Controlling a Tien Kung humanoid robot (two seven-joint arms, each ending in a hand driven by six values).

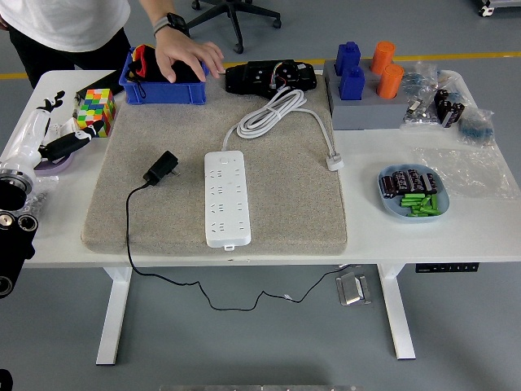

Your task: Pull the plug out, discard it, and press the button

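A white power strip [225,198] lies lengthwise on the grey mat [285,204], with its white cable [277,110] coiled behind it. A black plug [161,169] lies loose on the mat to the left of the strip, and its thin black cord runs off the front edge. My left hand [49,134], white with black fingers, is at the table's far left edge, spread and empty, well away from the plug. My right arm is out of view. A person's hand [186,55] rests on the blue bin [163,80].
A colourful cube [95,112] stands near my left hand. A black device [270,77] lies behind the mat. Blue and orange blocks [368,73] stand on a grey base at the back right. A blue dish [413,193] of small parts sits at the right.
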